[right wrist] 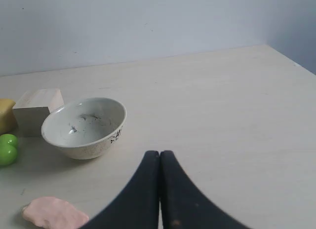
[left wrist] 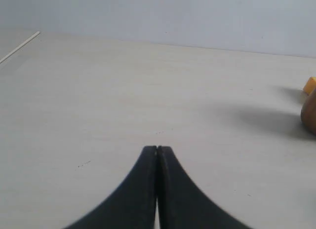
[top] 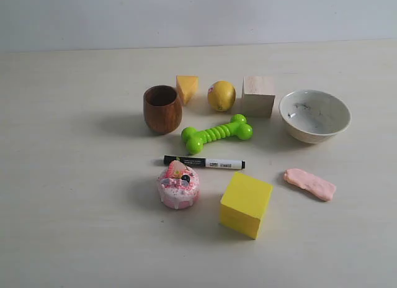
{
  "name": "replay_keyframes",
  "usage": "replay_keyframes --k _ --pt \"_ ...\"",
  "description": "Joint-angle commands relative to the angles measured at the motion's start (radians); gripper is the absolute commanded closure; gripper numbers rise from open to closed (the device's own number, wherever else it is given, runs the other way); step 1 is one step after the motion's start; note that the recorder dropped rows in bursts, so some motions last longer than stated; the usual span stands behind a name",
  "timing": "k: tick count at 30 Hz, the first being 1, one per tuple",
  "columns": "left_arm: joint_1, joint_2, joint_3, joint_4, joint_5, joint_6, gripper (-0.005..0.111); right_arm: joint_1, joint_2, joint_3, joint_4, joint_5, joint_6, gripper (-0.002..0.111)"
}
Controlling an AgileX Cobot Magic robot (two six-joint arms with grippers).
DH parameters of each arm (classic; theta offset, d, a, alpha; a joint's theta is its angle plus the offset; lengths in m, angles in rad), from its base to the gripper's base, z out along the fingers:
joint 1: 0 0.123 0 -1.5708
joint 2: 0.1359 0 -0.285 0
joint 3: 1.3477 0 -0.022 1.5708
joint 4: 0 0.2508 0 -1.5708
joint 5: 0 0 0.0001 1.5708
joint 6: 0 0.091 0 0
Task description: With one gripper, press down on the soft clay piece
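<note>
The soft clay piece [top: 309, 184] is a flat salmon-pink blob lying on the table at the right, just in front of the bowl. It also shows in the right wrist view, soft clay piece [right wrist: 53, 213], off to one side of my right gripper [right wrist: 159, 153], which is shut and empty, apart from the clay. My left gripper [left wrist: 157, 148] is shut too, over bare table, with nothing between its fingers. Neither arm appears in the exterior view.
A white speckled bowl [top: 314, 115], wooden cube [top: 258, 95], lemon [top: 221, 95], cheese wedge [top: 187, 87], wooden cup [top: 163, 108], green bone toy [top: 217, 133], black-and-white marker [top: 204, 162], pink frosted cake toy [top: 178, 185] and yellow block [top: 246, 203] stand on the table.
</note>
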Motion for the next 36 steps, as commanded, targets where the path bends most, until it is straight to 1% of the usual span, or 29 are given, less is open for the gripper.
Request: replay_keyframes --k 1,24,27,33,36 --pt "-0.005 -0.007 0.0 -0.008 -0.01 -0.003 0.107 0.001 -0.007 0.005 -0.002 -0.009 0.0 0.108" --pt "-0.005 -0.007 0.0 -0.008 -0.01 -0.003 0.107 0.001 -0.007 0.005 -0.006 -0.019 0.0 0.108" --pt "-0.005 -0.007 0.0 -0.008 -0.01 -0.003 0.107 0.001 -0.007 0.005 -0.006 -0.109 0.0 0.108" --pt "-0.005 -0.007 0.0 -0.008 -0.01 -0.003 0.107 0.001 -0.007 0.005 -0.001 -0.424 0.0 0.108" --pt "-0.005 -0.007 0.0 -0.008 -0.01 -0.003 0.107 0.001 -0.007 0.005 -0.001 -0.491 0.0 0.108"
